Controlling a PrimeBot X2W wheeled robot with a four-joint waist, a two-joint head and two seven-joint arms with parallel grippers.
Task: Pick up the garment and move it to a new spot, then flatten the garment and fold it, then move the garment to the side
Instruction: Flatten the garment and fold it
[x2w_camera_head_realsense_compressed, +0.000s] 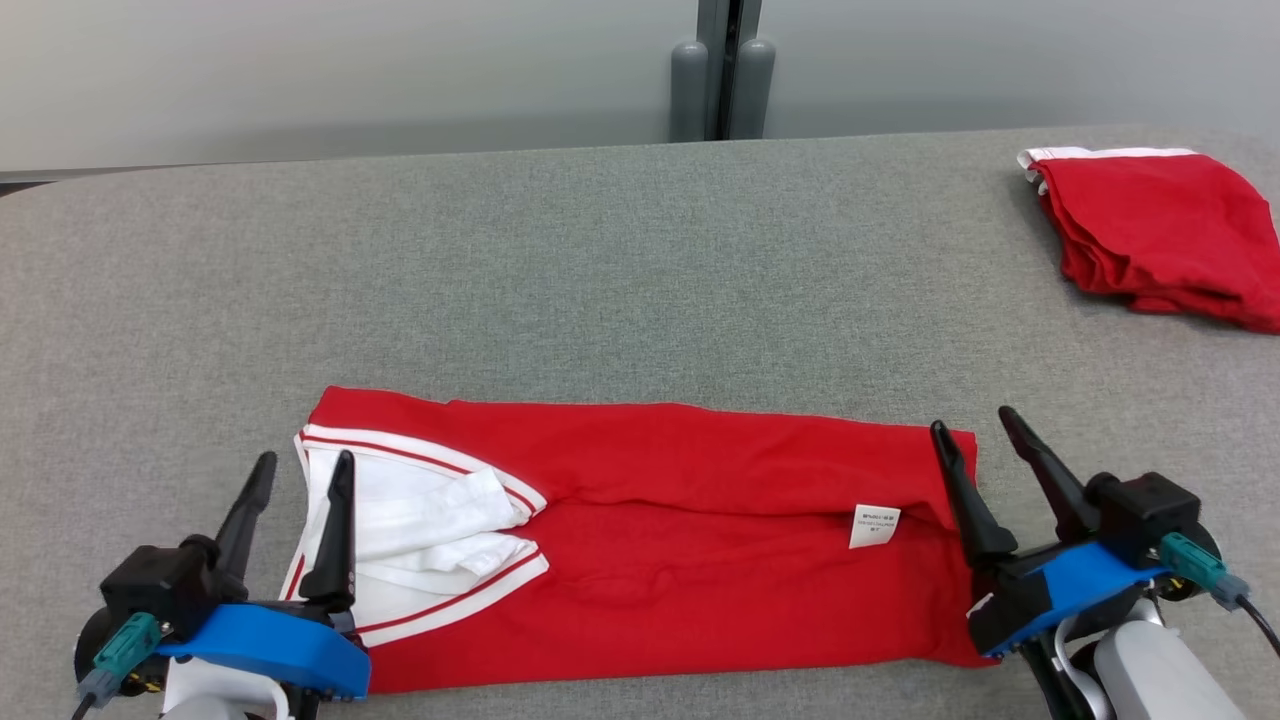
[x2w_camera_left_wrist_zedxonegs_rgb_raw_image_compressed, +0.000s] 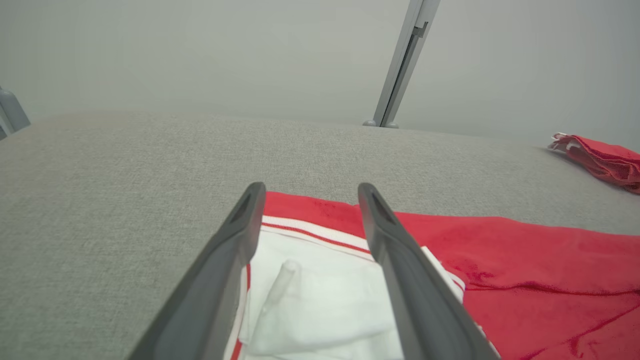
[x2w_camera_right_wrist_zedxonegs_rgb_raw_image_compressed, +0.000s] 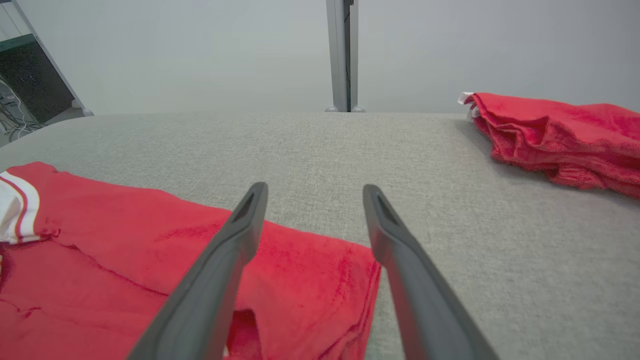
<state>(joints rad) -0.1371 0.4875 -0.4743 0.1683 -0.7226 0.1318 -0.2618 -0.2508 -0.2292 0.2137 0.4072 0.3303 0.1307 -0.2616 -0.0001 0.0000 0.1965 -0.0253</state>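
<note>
Left claw (x2w_camera_head_realsense_compressed: 306, 458) and right claw (x2w_camera_head_realsense_compressed: 972, 420) gape empty at either end of the red, white-trimmed cloth garment (x2w_camera_head_realsense_compressed: 680, 500) folded lengthwise on the grey fabric table (x2w_camera_head_realsense_compressed: 600, 250); pinching only the top layer could undo the fold.

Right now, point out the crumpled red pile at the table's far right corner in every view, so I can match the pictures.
Head view: the red pile lies at the upper right, cut by the right edge.
Left wrist view: it sits at the right edge, about mid-height.
Right wrist view: it lies at the upper right, running off the edge.
Shared landmark: the grey post behind the table, left of the pile in every view.
</note>
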